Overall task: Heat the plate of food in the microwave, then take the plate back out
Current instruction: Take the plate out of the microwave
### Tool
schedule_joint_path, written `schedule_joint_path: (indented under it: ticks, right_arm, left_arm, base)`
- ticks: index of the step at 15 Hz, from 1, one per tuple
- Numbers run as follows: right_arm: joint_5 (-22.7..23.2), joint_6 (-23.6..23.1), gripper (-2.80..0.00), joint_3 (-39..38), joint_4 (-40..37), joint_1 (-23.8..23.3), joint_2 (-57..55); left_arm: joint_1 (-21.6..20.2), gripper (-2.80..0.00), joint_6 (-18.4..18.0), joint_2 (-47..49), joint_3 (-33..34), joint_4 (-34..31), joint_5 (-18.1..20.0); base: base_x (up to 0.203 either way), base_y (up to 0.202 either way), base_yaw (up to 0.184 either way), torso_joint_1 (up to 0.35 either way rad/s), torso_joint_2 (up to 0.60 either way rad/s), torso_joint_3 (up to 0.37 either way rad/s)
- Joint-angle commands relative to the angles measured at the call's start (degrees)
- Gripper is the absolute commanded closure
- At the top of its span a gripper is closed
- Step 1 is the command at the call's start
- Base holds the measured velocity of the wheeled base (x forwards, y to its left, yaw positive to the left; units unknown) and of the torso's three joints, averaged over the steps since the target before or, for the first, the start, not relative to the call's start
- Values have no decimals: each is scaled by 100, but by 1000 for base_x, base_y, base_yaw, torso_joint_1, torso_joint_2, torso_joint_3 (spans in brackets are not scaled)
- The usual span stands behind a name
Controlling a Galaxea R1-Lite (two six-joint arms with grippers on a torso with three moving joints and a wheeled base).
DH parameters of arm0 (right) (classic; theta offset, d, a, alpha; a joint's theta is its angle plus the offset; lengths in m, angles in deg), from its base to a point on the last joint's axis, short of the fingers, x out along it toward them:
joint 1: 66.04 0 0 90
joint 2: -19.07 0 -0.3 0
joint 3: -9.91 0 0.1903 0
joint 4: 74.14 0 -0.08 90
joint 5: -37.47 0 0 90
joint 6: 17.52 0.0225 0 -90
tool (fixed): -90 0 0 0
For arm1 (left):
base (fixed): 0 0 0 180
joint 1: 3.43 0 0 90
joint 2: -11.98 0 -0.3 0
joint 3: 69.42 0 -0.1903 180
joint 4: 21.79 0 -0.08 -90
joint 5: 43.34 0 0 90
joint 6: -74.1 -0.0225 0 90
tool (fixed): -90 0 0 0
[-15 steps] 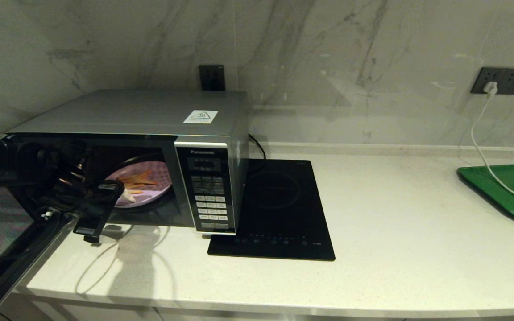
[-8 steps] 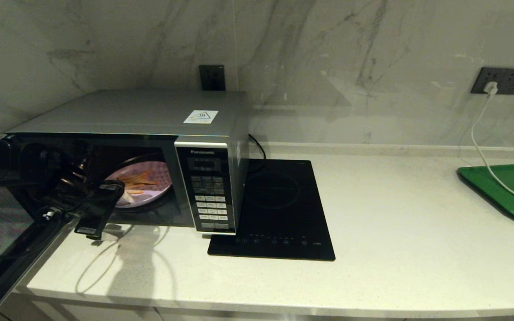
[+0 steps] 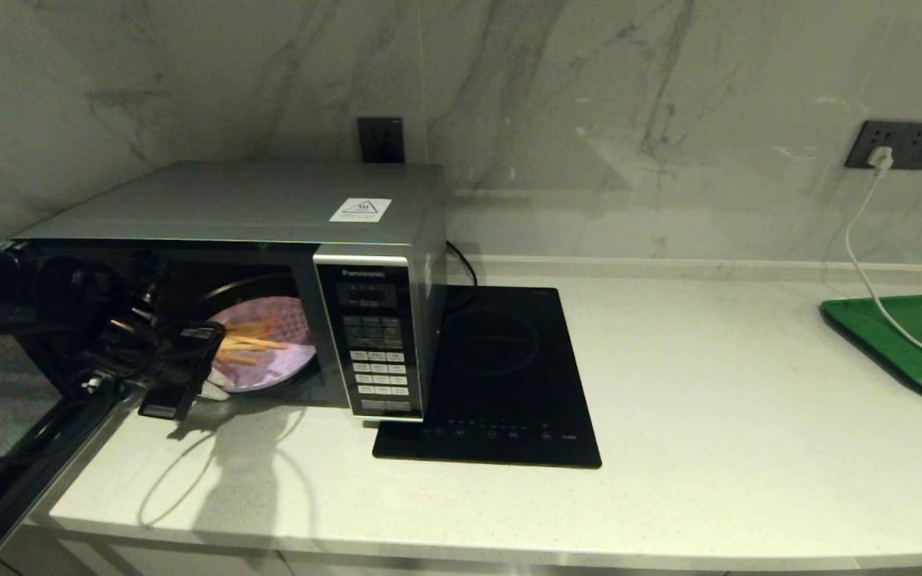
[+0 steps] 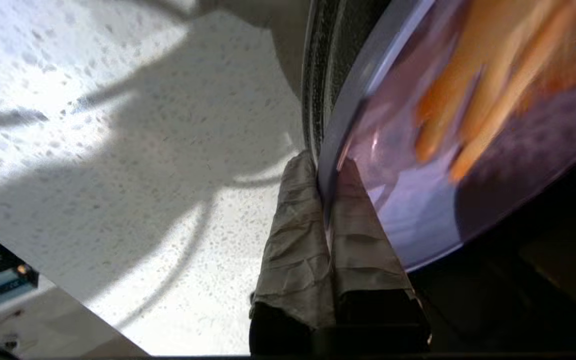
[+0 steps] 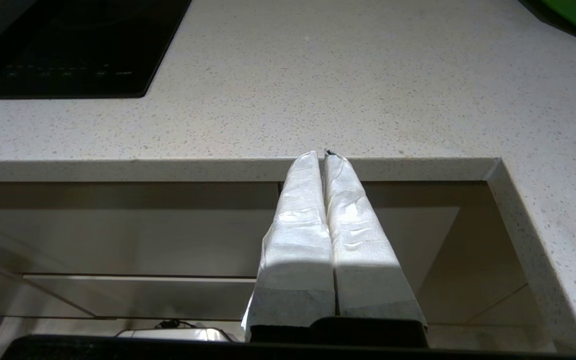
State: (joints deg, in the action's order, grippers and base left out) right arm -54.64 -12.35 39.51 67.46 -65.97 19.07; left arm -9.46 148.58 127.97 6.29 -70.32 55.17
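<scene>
Black left arm [image 3: 69, 320], pale cloth-wrapped fingers [image 4: 298, 240].

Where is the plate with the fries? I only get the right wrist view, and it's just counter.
Observer: The head view shows the plate of food inside the open microwave, at the left end of the counter.
Operator: My right gripper hangs by the counter edge. Is anything holding the plate?
Observer: Yes. In the left wrist view the left gripper has its jaws shut on the plate's rim.
</scene>
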Motion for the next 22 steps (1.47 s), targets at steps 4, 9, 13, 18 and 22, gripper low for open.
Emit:
schedule_joint_path:
  ticks: [4, 9, 13, 18, 22]
  right_arm:
    - [0, 2, 0, 1, -8, 1, 0]
    - [0, 2, 0, 1, -8, 1, 0]
    - [0, 2, 0, 1, -8, 1, 0]
    - [0, 2, 0, 1, -8, 1, 0]
    - [0, 2, 0, 1, -8, 1, 0]
  left_arm:
    - [-3, 0, 41, -15, -3, -40, -16]
    - [-44, 0, 47, -142, -120, -51, 2]
    - [-227, 0, 8, -337, -306, -108, 24]
    - [-407, 0, -52, -469, -293, -296, 46]
    - [-407, 0, -100, -958, 84, -416, 342]
  base:
    - [0, 0, 0, 0, 0, 0]
    - [0, 0, 0, 0, 0, 0]
    - [0, 0, 0, 0, 0, 0]
    - [0, 0, 0, 0, 0, 0]
    - [0, 0, 0, 0, 0, 0]
